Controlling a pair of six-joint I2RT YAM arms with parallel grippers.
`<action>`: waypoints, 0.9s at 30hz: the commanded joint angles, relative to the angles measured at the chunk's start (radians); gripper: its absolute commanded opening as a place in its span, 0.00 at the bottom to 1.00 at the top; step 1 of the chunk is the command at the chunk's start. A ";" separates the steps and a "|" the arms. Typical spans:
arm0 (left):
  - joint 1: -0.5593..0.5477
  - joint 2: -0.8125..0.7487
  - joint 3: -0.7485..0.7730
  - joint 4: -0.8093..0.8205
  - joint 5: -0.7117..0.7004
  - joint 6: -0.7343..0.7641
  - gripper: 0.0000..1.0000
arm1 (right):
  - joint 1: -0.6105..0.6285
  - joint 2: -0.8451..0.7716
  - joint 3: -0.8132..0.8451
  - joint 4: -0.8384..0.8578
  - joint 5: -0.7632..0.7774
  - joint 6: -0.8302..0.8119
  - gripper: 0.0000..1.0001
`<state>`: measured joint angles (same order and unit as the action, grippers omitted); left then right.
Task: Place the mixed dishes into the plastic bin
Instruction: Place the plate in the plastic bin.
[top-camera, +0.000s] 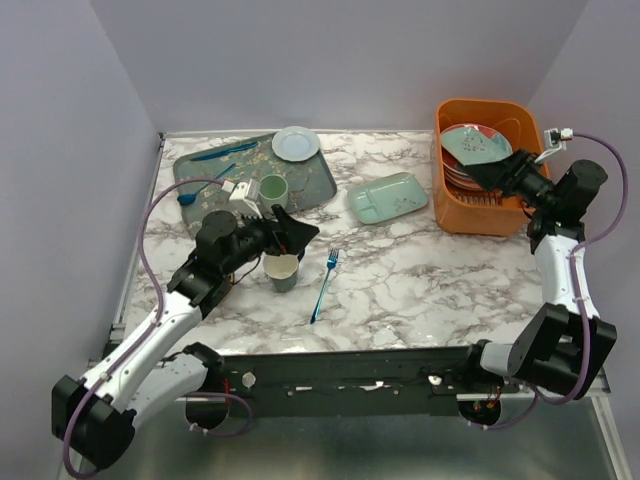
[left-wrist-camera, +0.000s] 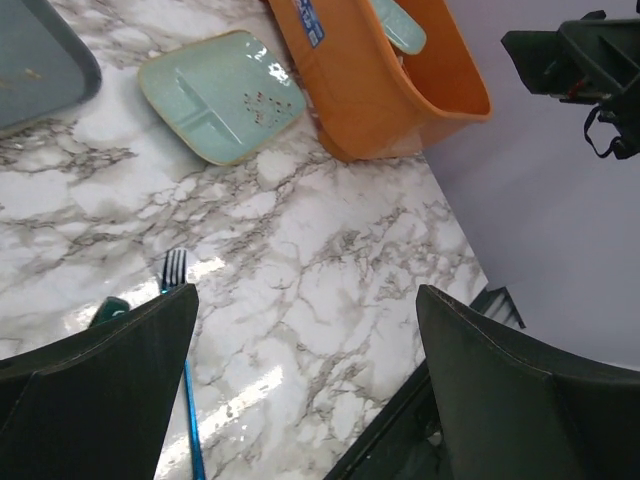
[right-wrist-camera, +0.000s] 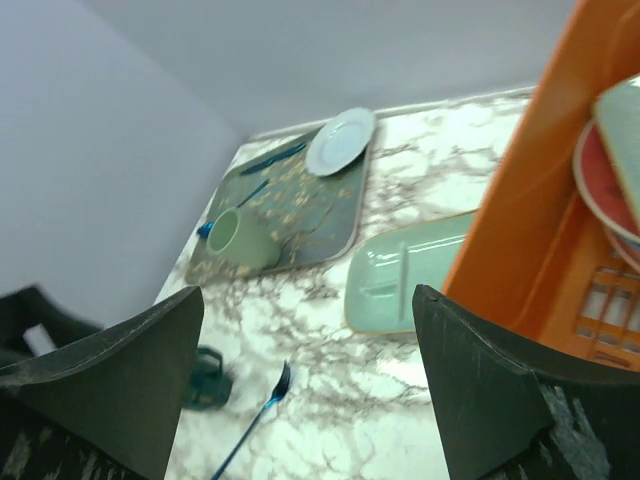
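The orange plastic bin (top-camera: 470, 212) stands at the back right and holds several stacked plates (top-camera: 462, 172) with a pale-green dish (top-camera: 478, 146) on top. A pale-green divided dish (top-camera: 388, 197) lies on the table left of the bin. It also shows in the left wrist view (left-wrist-camera: 220, 95) and the right wrist view (right-wrist-camera: 405, 275). A dark mug (top-camera: 282, 270) stands in front of my left gripper (top-camera: 298, 233), which is open and empty just above it. My right gripper (top-camera: 480, 168) is open and empty over the bin's near side.
A dark floral tray (top-camera: 312, 184) at the back left carries a pale round plate (top-camera: 296, 143), a green mug (top-camera: 272, 188) standing upright and blue utensils (top-camera: 222, 152). A blue fork (top-camera: 325, 283) lies on the marble right of the dark mug.
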<state>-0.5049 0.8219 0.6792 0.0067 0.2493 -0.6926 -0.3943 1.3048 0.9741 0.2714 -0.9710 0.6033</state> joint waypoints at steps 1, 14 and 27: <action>-0.047 0.137 0.085 0.107 0.058 -0.102 0.99 | -0.005 -0.104 -0.074 0.054 -0.251 -0.086 0.93; -0.182 0.611 0.328 0.164 -0.125 -0.192 0.99 | -0.005 -0.272 -0.143 -0.093 -0.379 -0.289 0.93; -0.152 1.054 0.575 0.216 -0.199 -0.261 0.93 | -0.006 -0.279 -0.150 -0.120 -0.402 -0.307 0.93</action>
<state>-0.6758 1.7752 1.1881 0.1814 0.0967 -0.9161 -0.3946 1.0359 0.8345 0.1734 -1.3369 0.3164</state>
